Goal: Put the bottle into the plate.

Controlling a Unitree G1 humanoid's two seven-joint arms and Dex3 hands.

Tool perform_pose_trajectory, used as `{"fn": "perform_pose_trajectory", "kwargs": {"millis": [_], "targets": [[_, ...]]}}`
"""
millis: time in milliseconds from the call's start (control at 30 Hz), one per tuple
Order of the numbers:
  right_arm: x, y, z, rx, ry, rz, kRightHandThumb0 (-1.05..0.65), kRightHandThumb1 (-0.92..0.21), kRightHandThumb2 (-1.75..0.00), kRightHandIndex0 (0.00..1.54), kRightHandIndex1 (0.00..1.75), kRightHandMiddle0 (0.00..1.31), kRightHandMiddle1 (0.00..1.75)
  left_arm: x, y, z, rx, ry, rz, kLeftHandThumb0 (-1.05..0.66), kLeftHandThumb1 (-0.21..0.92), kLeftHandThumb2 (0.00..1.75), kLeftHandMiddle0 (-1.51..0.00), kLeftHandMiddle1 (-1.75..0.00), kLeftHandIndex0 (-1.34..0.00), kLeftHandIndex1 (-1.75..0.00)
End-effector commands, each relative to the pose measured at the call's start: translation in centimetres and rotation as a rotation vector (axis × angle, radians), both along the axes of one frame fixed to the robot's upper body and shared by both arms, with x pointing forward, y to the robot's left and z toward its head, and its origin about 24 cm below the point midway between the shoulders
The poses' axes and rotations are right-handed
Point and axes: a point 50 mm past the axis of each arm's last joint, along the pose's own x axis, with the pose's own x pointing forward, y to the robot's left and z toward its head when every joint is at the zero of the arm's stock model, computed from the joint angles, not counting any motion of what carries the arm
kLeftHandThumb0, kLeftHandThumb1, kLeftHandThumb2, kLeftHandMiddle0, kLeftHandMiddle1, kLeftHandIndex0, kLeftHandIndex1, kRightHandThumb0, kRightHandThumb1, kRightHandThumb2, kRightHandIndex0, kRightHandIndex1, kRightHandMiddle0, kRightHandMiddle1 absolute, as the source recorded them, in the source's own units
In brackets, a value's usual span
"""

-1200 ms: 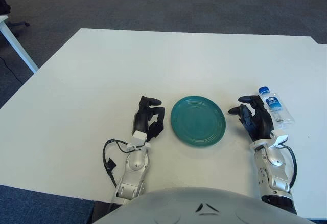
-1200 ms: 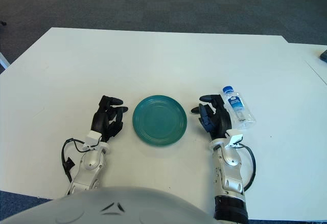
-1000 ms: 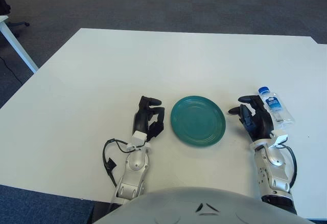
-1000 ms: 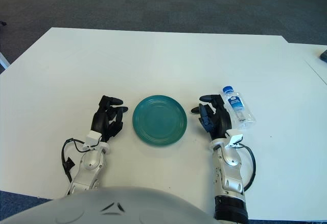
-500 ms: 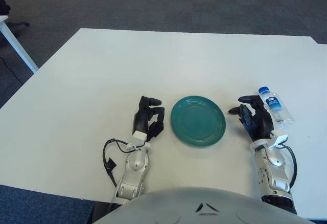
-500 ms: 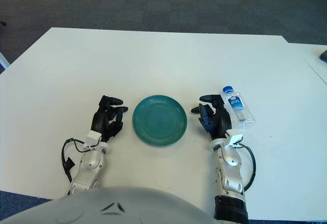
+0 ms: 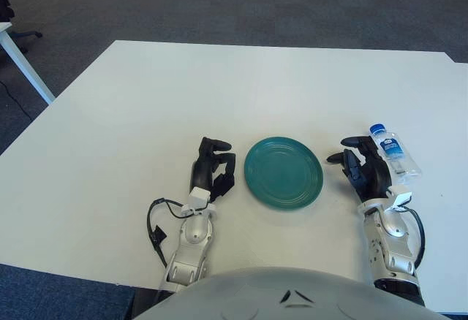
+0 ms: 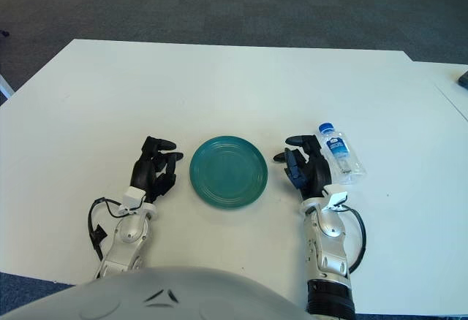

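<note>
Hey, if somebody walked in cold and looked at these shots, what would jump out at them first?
Probably the teal plate, bare and centred on the white table between the two dark robot hands. Next, the clear water bottle with a blue cap, lying on its side just right of the right hand, outside the plate. The left hand shows left of the plate, holding nothing.

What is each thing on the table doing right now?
Bottle: lying on its side, cap on, just right of the right hand.
Plate: flat on the table, nothing in it.
Right hand: between plate and bottle, fingers relaxed, holding nothing.
Left hand: left of the plate, fingers loosely bent, holding nothing.
</note>
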Motion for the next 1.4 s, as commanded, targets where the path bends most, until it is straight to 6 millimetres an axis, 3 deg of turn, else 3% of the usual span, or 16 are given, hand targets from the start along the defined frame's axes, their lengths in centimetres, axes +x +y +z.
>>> {"fn": "perform_pose_trajectory", "kwargs": {"millis": [0,100,233,400,467,533,633,733,933,1367], "targets": [[-0.5,0.1,-1.0,0.011,0.065,-0.013,-0.01,-0.92,-0.41,0.45,1.46,0.11,1.63,-0.3,-0.2,-1.1,-0.018,0.074,0.021,-0.35,0.92,0.52,-0.53,-1.05,-0.19,-1.75],[-0.2,0.1,-0.1,-0.016,0.040,-0.005,-0.01,-0.92,-0.41,0.45,1.46,0.11,1.63,-0.3,0.0,-1.3,-0.023,0.087,0.023,-0.35,0.92,0.52,-0.50,-1.03,-0.19,-1.75],[0.1,0.2,1.4,-0.054,-0.001,0.014,-0.01,-0.92,-0.42,0.44,1.47,0.09,1.65,-0.2,0.0,-1.5,-0.023,0.098,0.027,-0.60,0.92,0.70,-0.45,-0.98,-0.17,-1.34],[0.6,0.8,3.6,-0.083,-0.075,0.052,-0.01,-0.92,-0.43,0.43,1.47,0.08,1.67,-0.1,0.3,-2.1,-0.011,0.125,0.035,-0.71,0.92,0.80,-0.37,-0.91,-0.09,-1.20],[0.7,0.8,4.0,-0.086,-0.095,0.065,-0.08,-0.92,-0.45,0.42,1.40,0.10,1.69,-0.1,0.7,-2.5,0.001,0.144,0.041,-0.73,0.92,0.82,-0.35,-0.87,-0.07,-1.18],[0.8,0.9,4.2,-0.089,-0.109,0.074,-0.24,-0.92,-0.49,0.42,1.19,0.15,1.72,0.0,0.8,-2.8,0.007,0.156,0.046,-0.74,0.92,0.85,-0.33,-0.82,-0.05,-1.16],[1.1,0.8,4.8,-0.097,-0.143,0.090,-0.31,-0.92,-0.51,0.40,1.07,0.17,1.74,0.1,0.8,-3.0,0.008,0.166,0.051,-0.75,0.92,0.86,-0.32,-0.78,-0.03,-1.14],[1.3,0.8,5.3,-0.101,-0.173,0.105,-0.47,-0.77,-0.71,0.40,0.97,0.12,1.39,0.1,0.7,-3.2,0.004,0.170,0.050,-0.76,0.92,0.87,-0.32,-0.75,-0.02,-1.14],[1.6,0.8,5.8,-0.104,-0.203,0.118,-0.54,-0.69,-0.83,0.42,0.91,0.10,1.22,0.1,0.5,-3.3,-0.001,0.177,0.044,-0.76,0.92,0.88,-0.31,-0.73,-0.01,-1.13],[2.0,0.8,6.1,-0.107,-0.209,0.133,-0.57,-0.70,-0.83,0.41,0.88,0.04,1.17,0.2,0.5,-3.3,-0.001,0.173,0.039,-0.76,0.92,0.88,-0.32,-0.72,0.00,-1.12]]}}
